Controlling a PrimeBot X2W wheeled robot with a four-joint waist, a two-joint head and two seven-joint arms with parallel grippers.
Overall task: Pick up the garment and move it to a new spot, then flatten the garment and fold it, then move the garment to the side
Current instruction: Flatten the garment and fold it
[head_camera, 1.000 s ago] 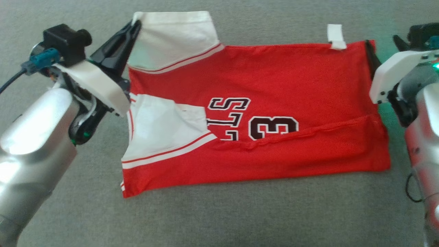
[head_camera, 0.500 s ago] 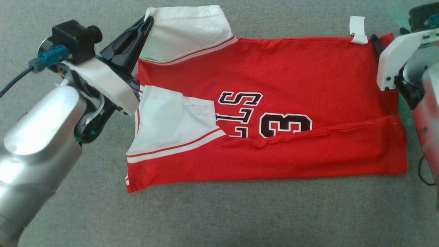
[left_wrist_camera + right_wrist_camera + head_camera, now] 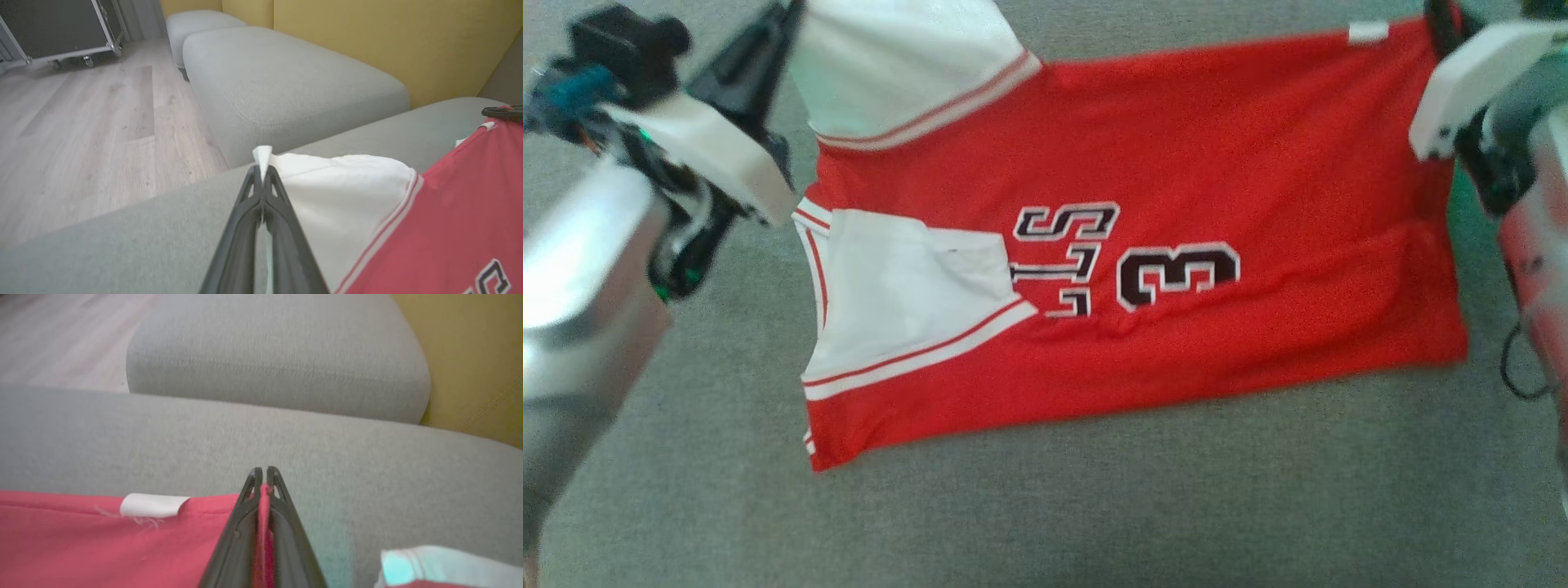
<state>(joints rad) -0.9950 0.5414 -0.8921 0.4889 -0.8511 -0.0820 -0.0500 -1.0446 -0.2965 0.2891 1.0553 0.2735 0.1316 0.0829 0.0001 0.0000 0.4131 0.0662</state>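
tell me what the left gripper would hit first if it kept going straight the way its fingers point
Past the white sleeve corner it pinches, the left gripper seems aimed at the side of the neighbouring grey cushion. That probably comes first, though depth is unclear.

Head above, wrists beside shared garment

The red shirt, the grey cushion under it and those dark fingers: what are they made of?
The red shirt looks like matte knit jersey: it drapes and creases softly. The grey cushion seems matte woven upholstery fabric, with a speckled weave. The dark fingers are probably moulded plastic, faintly glossy, with cut-outs near the tips; coated metal is possible.
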